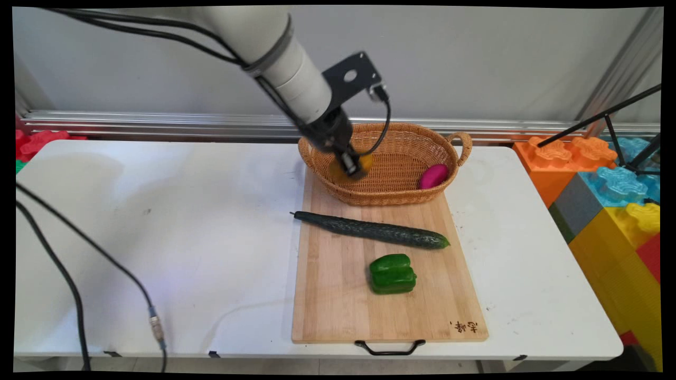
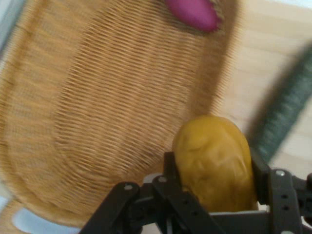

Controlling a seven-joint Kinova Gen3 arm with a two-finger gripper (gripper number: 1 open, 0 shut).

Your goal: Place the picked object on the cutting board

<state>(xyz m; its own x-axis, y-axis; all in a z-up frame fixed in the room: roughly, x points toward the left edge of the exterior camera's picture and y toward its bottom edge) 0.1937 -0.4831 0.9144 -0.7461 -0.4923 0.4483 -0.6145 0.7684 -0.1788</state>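
Note:
My gripper (image 1: 353,168) is shut on a yellow-brown potato (image 2: 214,161), which hangs over the left part of the wicker basket (image 1: 401,195). In the main view the potato (image 1: 338,171) shows partly behind the fingers. A magenta, egg-shaped vegetable (image 1: 433,176) lies inside the basket at its right end; the hand view shows it (image 2: 192,13) at the top. A long dark cucumber (image 1: 372,230) lies on the wooden cutting board (image 1: 338,295) just in front of the basket, and a green bell pepper (image 1: 392,273) sits nearer on the board.
The basket stands on the far end of the board, on a white table (image 1: 158,237). Black cables (image 1: 79,253) trail over the table's left side. Coloured foam blocks (image 1: 607,184) and a black tripod leg (image 1: 597,119) stand to the right.

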